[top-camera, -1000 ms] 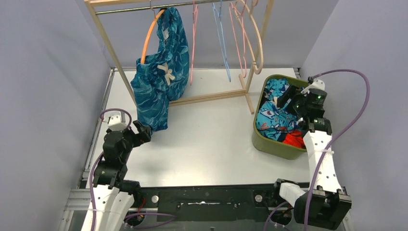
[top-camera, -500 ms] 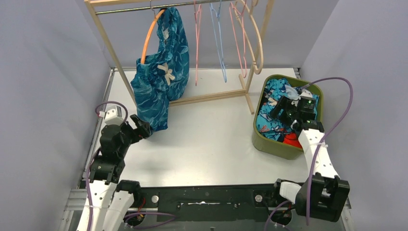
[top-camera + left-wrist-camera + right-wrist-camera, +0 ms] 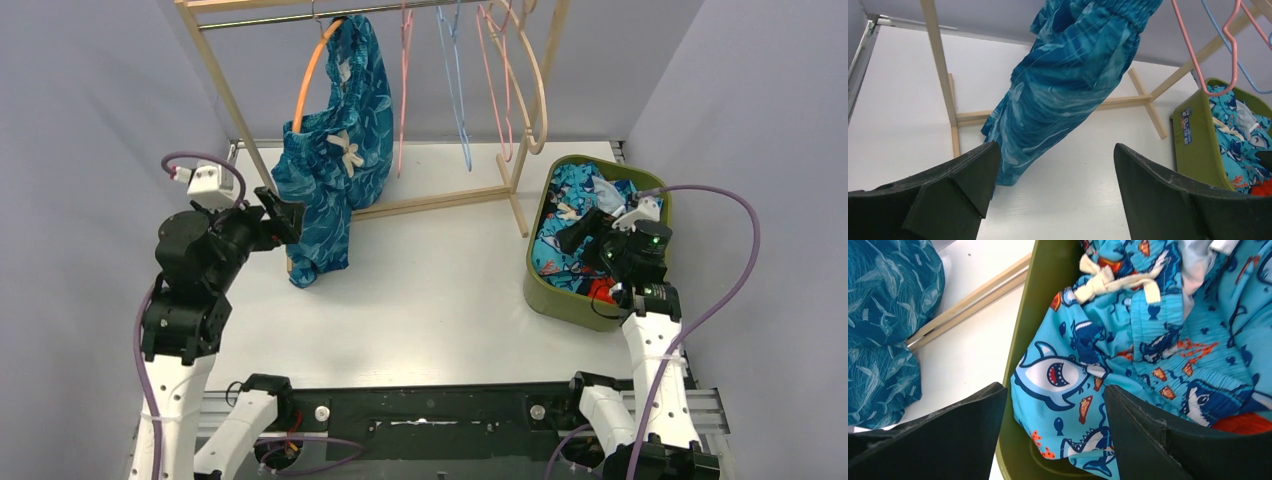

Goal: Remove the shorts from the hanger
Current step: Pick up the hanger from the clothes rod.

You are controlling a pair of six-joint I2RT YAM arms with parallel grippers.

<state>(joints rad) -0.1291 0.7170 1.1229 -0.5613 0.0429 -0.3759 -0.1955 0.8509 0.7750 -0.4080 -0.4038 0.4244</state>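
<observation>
Your left gripper (image 3: 283,213) has lifted from down by the hem of the shorts (image 3: 335,170) and now sits higher, just beside their left edge. Its jaws are spread wide with nothing between them. In the wrist view the teal cloth hangs straight ahead, between the two fingers but further off. The shorts are still draped on the orange hanger (image 3: 312,75) at the left end of the rack (image 3: 230,100), so I'd say this pair has yet to come off and you are lining up a grab on it.

Further right on the rail, the spare hangers (image 3: 455,100) are bare.

Your right gripper (image 3: 580,232) has pulled back toward you and hangs over the near left part of the bin (image 3: 575,305). It is parted and holds nothing. Under it lie shark shorts (image 3: 1168,340) and a bit of orange-red cloth, which suggests that arm is not finished there.

The table (image 3: 440,290) is flat, white and smooth, with the rack's feet on it. Plain grey walls (image 3: 90,100) close it in on the left, back and right, leaving little room to swing wide.
</observation>
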